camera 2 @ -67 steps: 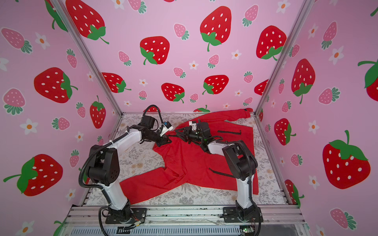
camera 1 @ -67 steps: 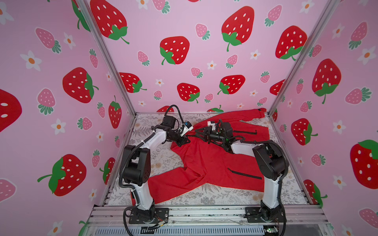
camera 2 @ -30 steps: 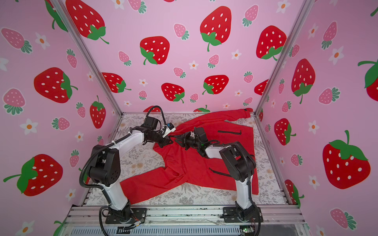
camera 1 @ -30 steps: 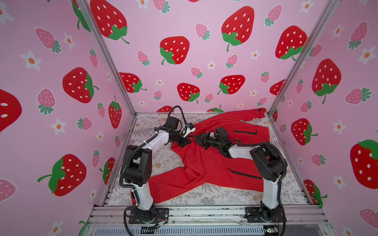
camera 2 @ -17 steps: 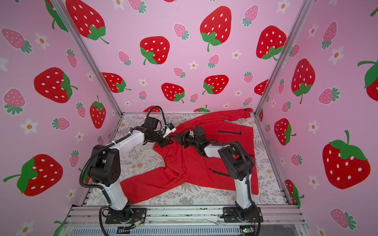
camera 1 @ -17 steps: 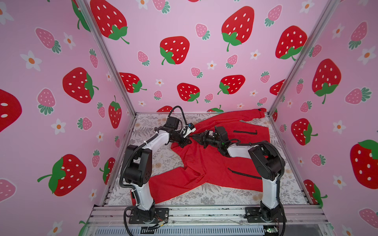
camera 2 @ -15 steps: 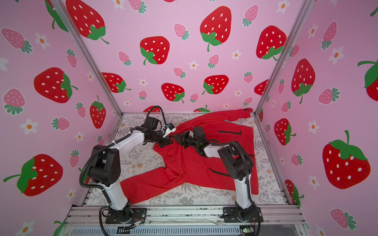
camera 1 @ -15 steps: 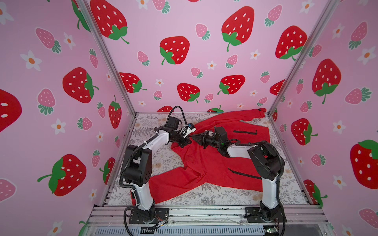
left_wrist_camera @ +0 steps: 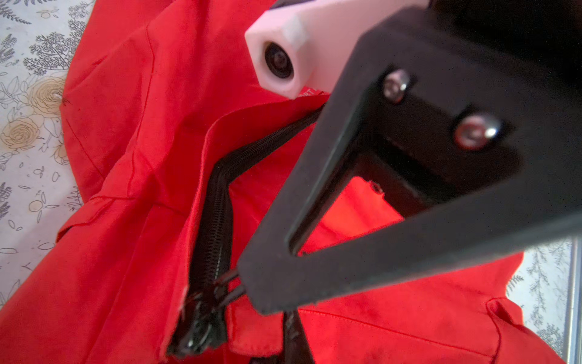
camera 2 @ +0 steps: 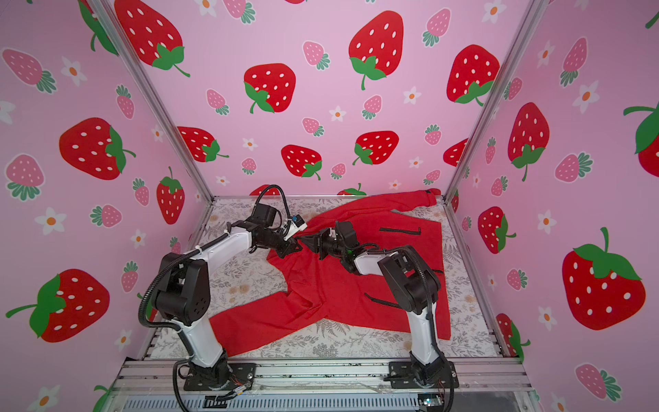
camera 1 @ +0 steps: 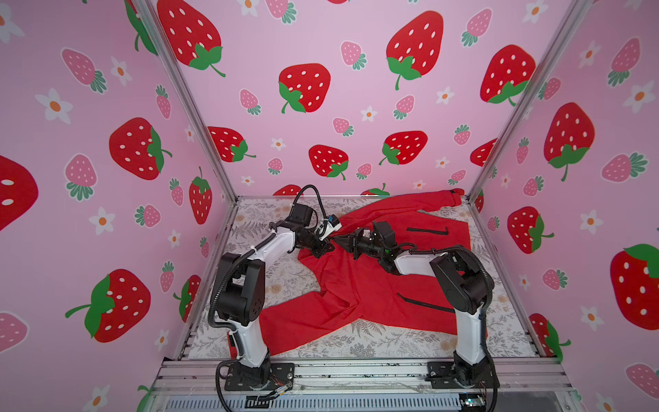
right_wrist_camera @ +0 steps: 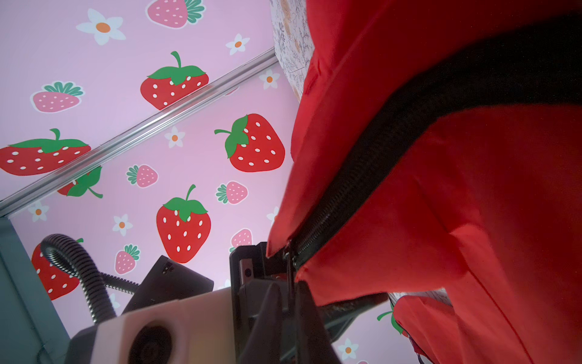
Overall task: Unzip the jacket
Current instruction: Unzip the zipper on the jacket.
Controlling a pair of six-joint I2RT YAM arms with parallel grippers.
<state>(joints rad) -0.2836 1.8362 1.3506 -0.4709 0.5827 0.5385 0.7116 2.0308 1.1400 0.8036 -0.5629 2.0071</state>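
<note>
The red jacket lies spread on the floral mat, collar towards the back left. Its black front zipper is closed down to the slider at the collar. My left gripper is shut on the collar fabric beside the zipper's top. My right gripper faces it, tip to tip. Its fingers are still slightly open, closing around the thin zipper pull. My left gripper holds the collar lifted off the mat.
Black pocket zippers slant across the jacket front. One sleeve trails to the front left, the other reaches the back right corner. Pink strawberry walls close in three sides; an aluminium rail runs along the front.
My right gripper has come down a little at the collar and is closing its jaws on the zipper pull. The left gripper has kept its grip and hardly moved.
</note>
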